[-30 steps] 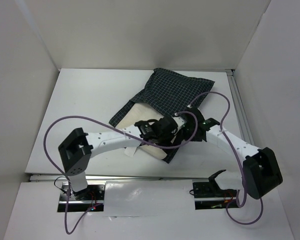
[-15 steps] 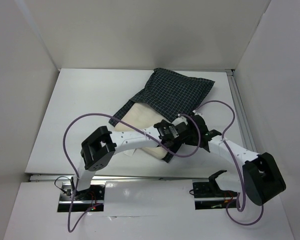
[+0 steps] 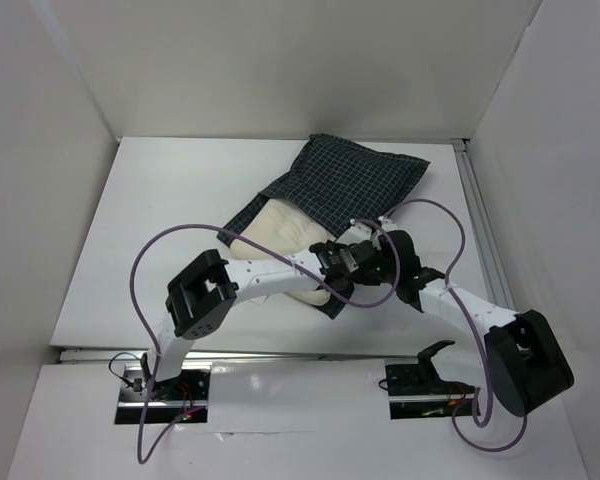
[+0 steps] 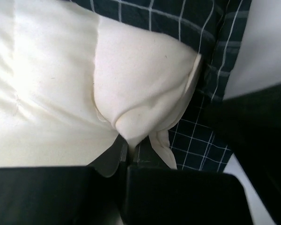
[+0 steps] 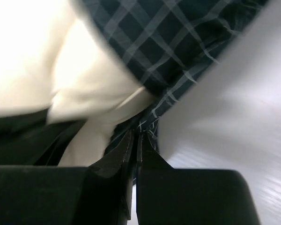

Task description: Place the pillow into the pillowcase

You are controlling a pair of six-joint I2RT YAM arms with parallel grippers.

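The table [image 3: 160, 220] was a plain white top, boxed in by white walls [image 3: 300, 60] at the back and on both sides. A metal rail [image 3: 477, 215] ran along its right edge. I could see the purple cables [image 3: 138, 275] looping off both arms, one wide loop on the left and another arching over the right arm near the cloth. From above, the two arms crossed in over the near right part of the bedding and hid that corner from me.

The pillowcase [image 3: 355, 185] lay spread toward the back right of the table, its open end facing me. The pillow [image 3: 280, 235] sat partly inside it: the far part was covered by the checked cloth, and the near cream part lay bare in the opening.

On the left wrist view, the left claw [image 4: 129, 149] was clenched on a pinch of cream fabric at the pillow's near right corner, with checked cloth just beside it. On the right wrist view, the right claw [image 5: 136, 137] was clamped on the dark checked edge of the pillowcase, right beside that same corner, with bare table to its right.
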